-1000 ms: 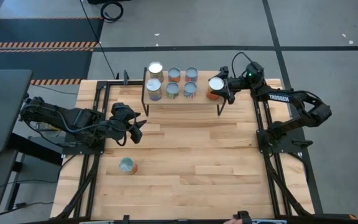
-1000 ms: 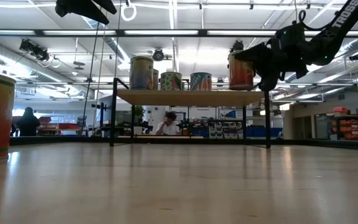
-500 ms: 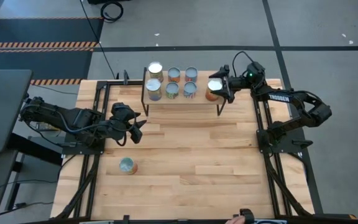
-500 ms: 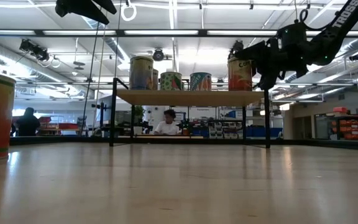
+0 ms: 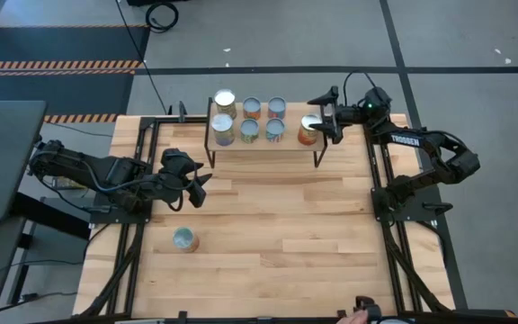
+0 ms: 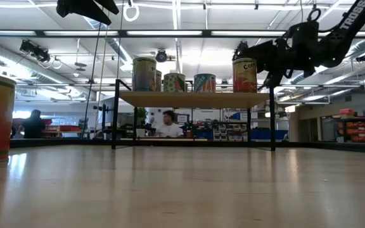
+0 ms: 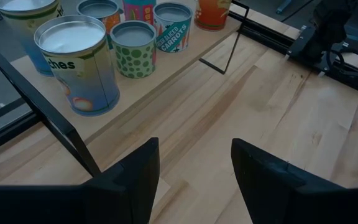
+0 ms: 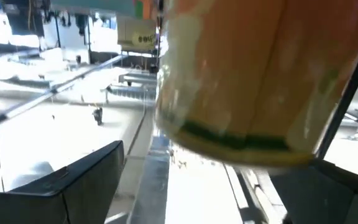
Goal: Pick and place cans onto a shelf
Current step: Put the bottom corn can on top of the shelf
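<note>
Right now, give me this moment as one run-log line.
right gripper: open, beside orange can on shelf | left gripper: open, idle over table | one can on table

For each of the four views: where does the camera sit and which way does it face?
High: overhead, straight down; both arms, shelf.
Low: tabletop height, level across; right pincer open beside the orange can.
Left wrist: past left pincer, open, toward the shelf.
Right wrist: close behind the orange can.
Shared: that can shows in all four.

The right gripper [image 5: 323,113] is hovering at the table's far right, fingers spread apart (the orange can between them). The left gripper [image 5: 200,186] is waiting, fingers parted, at the left.
</note>
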Tool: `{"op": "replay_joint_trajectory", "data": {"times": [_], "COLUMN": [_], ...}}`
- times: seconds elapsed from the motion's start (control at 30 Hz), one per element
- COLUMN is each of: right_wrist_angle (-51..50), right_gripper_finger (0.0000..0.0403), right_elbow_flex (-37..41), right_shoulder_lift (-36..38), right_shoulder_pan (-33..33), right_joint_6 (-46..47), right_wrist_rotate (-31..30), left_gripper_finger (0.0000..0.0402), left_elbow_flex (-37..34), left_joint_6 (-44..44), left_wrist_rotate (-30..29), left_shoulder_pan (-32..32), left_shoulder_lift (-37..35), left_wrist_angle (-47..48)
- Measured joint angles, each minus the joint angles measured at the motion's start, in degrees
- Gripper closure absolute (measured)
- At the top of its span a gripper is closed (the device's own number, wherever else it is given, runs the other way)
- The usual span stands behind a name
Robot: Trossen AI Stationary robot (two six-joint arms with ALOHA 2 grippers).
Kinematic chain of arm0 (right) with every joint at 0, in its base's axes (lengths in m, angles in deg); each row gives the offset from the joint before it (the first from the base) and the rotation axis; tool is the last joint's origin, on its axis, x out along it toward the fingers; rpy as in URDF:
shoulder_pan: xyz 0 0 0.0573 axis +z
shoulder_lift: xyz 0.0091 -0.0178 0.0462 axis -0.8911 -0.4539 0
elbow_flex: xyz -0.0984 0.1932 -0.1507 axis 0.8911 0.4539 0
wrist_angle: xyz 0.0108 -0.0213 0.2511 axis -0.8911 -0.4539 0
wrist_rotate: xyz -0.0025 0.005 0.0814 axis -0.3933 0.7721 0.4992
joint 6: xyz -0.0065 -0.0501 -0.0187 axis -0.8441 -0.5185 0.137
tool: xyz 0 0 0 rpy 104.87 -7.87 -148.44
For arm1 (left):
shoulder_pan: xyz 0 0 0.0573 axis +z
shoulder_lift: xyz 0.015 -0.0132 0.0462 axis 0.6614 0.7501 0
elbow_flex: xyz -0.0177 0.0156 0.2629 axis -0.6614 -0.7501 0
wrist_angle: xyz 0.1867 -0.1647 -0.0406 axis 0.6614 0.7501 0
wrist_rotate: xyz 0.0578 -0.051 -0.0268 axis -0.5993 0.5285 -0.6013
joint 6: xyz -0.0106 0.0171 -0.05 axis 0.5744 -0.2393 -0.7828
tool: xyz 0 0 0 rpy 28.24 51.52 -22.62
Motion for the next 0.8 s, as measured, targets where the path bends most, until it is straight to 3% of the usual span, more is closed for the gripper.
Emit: {"op": "replay_joint_trajectory", "data": {"times": [0.2,0.47,0.67,0.8], "right_wrist_angle": [5.7,4.8,-4.0,-15.0], "right_gripper_finger": [0.0013,0.0013,0.0013,0.0013], "right_elbow_flex": [0.0,-0.5,-7.2,-15.3], "right_shoulder_lift": [1.2,8.9,15.3,17.3], "right_shoulder_pan": [-2.5,-3.7,-1.2,1.1], "right_joint_6": [0.0,0.0,-0.5,-7.3], "right_wrist_rotate": [0.8,-1.9,-7.2,-12.7], "left_gripper_finger": [0.0198,0.0198,0.0198,0.0198], "left_elbow_flex": [0.0,0.0,0.0,0.0], "left_joint_6": [0.0,0.0,0.0,0.0], "left_wrist_rotate": [0.0,0.0,0.0,0.0], "left_shoulder_pan": [0.0,0.0,0.0,0.0], "left_shoulder_lift": [0.0,0.0,0.0,0.0], "left_wrist_angle": [0.0,0.0,0.0,0.0]}}
